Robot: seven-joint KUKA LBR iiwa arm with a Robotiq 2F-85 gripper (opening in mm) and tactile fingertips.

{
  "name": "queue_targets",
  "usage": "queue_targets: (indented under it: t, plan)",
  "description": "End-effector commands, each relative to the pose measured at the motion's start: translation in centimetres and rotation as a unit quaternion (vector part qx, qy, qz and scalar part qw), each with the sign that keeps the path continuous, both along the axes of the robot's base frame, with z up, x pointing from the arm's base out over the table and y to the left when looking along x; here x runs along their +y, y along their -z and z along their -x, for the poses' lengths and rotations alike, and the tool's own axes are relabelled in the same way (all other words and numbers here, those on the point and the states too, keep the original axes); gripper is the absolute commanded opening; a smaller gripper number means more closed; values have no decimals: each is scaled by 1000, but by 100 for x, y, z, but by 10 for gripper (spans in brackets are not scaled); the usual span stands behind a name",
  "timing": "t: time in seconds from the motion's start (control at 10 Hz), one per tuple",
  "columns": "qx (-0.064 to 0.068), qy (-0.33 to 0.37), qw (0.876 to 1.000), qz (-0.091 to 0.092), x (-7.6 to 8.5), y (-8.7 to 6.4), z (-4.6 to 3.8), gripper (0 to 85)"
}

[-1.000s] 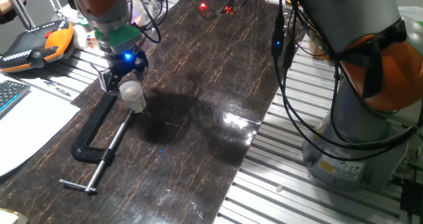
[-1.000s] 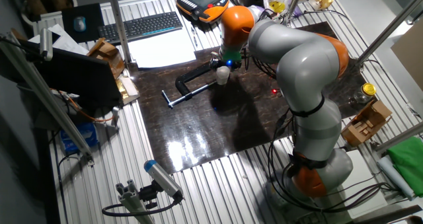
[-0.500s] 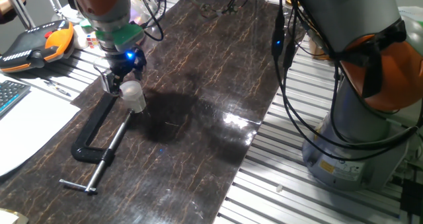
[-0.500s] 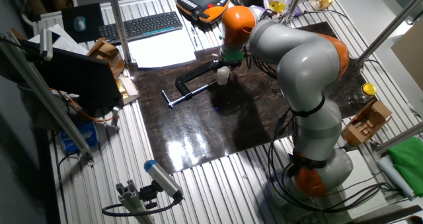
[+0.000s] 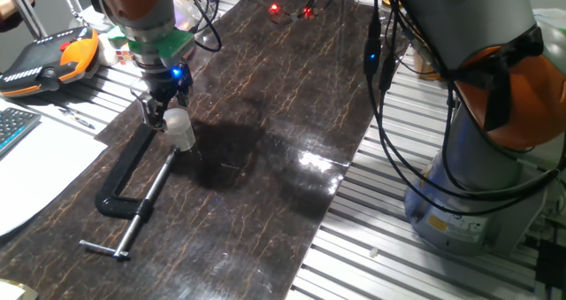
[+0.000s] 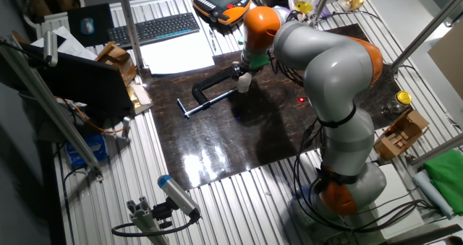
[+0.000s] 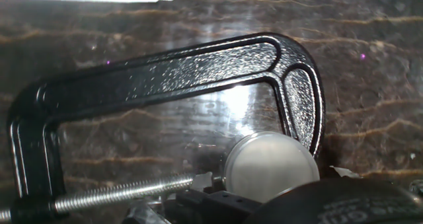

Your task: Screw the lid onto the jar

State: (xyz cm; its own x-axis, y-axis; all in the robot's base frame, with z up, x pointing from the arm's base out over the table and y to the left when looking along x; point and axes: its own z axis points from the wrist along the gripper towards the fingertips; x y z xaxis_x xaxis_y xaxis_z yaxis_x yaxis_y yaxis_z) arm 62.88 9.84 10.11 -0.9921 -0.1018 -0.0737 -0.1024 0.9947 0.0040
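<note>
— Gripper (image 5: 162, 108) first: where is it, and what are the fingers doing?

— It sits in the upper left of one fixed view, hanging under the green collar with a blue light on it. Its dark fingers come down around the top of the jar (image 5: 179, 128), but whether they press on the cap or merely stand beside it I cannot tell from these pictures; the gap is hidden.

— And the jar itself?

— A small whitish cylinder standing upright on the dark marbled table (image 5: 265, 150), left of centre in that view, right next to the upper end of the black C-clamp (image 5: 133, 176). In the other fixed view it is a pale speck (image 6: 244, 82) just above the middle of the frame, under the orange wrist of the arm (image 6: 318, 64).

— Can you see the lid?

— In the hand view, a round grey-white lid (image 7: 271, 166) fills the lower middle, seen from above. It appears to sit on the jar, inside the curve of the clamp (image 7: 165, 78), close to the clamp's right-hand bend. Whether it is threaded on I cannot say.

— Anything else near it?

— The clamp's silver screw (image 7: 119, 192) runs along the lower left of the hand view, its tip ending just beside the lid.
</note>
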Motion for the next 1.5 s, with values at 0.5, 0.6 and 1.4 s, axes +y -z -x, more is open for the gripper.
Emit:
queue_targets:
  t: [0.5,0.6,1.4]
  plan:
    - [1,-39,999,2,3,6,-6,850]
    - [2,-39,999,3,2,14,-8,850]
    - [3,-29,1000,-5,-27,147,9,850]
